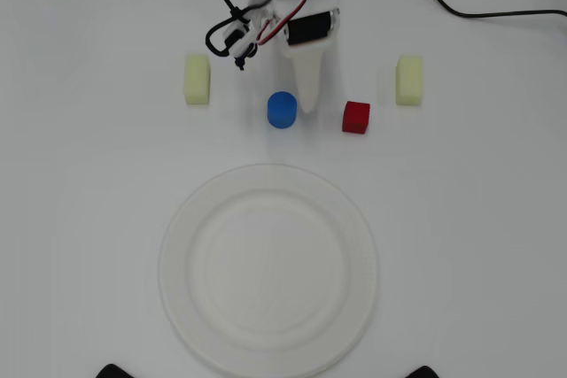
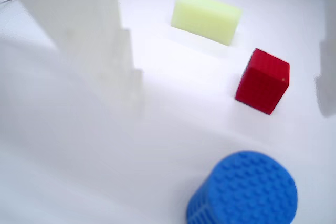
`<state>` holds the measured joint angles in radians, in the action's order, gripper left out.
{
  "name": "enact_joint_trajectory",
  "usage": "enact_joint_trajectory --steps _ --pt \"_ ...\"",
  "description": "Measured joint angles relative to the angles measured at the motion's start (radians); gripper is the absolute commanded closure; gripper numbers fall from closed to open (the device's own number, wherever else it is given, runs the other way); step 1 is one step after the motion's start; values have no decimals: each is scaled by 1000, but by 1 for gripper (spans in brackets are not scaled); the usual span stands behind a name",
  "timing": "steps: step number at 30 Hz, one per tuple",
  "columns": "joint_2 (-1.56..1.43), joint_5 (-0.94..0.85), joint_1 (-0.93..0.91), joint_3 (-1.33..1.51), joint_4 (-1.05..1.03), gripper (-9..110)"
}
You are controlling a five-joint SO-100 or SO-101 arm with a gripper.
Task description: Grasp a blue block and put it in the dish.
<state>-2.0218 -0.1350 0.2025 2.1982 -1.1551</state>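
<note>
Claw [image 1: 292, 104] hangs spread wide and empty just beside the blue block [image 1: 282, 110], one white finger [image 1: 308, 86] between it and the red cube [image 1: 356, 117], apparently lining up a grasp; the dish [image 1: 268, 353] waits below the block, overhead.

A red cube [image 1: 356, 117] sits on the white table [image 1: 80, 219], just right of the fingers in the overhead view. Two pale yellow rounded blocks flank them, well apart: one to the left [image 1: 197, 80], one further right [image 1: 408, 80]. A black cable [image 1: 461, 11] curves across the table's upper right.
</note>
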Motion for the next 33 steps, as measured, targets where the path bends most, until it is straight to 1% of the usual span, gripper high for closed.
enact_joint_trajectory --steps 4,7,15,23,26,30,32,33 --pt "176 -11 -14 -103 17 73" --pt "250 -26 -37 -126 44 73" --pt "321 -64 -103 -127 95 74" --pt "367 -66 -103 -130 120 78" --pt "373 -66 -92 -132 129 81" --pt "376 -66 -86 -133 135 88" --pt "376 -66 -86 -133 135 97" --pt "376 -66 -86 -133 133 99"
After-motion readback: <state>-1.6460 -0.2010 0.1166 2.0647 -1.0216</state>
